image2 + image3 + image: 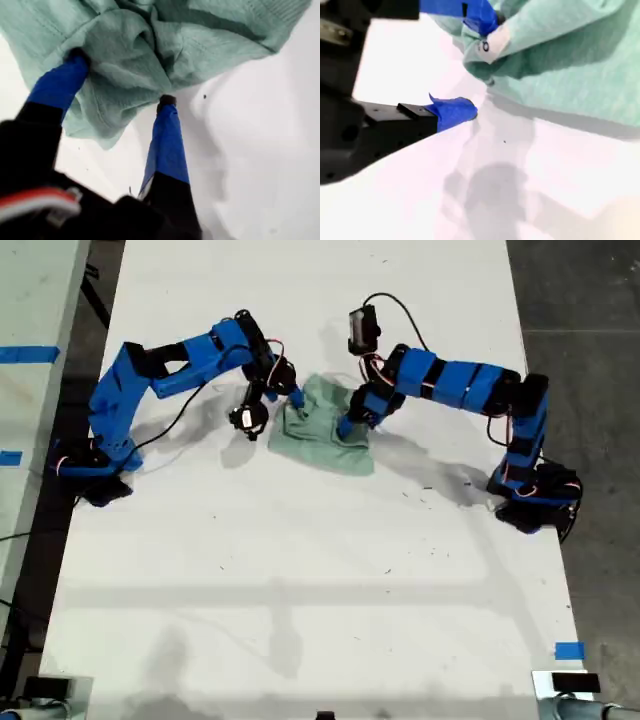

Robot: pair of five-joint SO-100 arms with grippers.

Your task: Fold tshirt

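The tshirt [325, 430] is being seen as a crumpled, partly folded pale green bundle lying on the white desk [300, 570], in the upper middle of the exterior view. It is being flanked by two blue arms: one arm [170, 370] is being reached in from the exterior view's left to the cloth's edge, and the other arm [470, 385] is being reached in from the exterior view's right, its tip down on the cloth. Which of these is the first and which the second cannot be told from the wrist views.

My first gripper [122, 79] is being held with its jaws spread apart. One blue finger [60, 82] is being pushed into a fold of the tshirt [150, 45], while the other finger [167, 140] is being rested at the cloth's edge, against the bare desk [260, 150]. A bunched ridge of cloth is being spanned between the two.

My second gripper [480, 64] is also being held wide apart, nothing being clamped. Its upper finger [477, 15] is being pressed against the tshirt [570, 65] just beside the small white label [492, 42], and its lower finger [452, 111] is being kept clear of the cloth, over the desk [545, 190].

A scrap of blue tape [568, 650] is being shown near the desk's corner at the exterior view's lower right.
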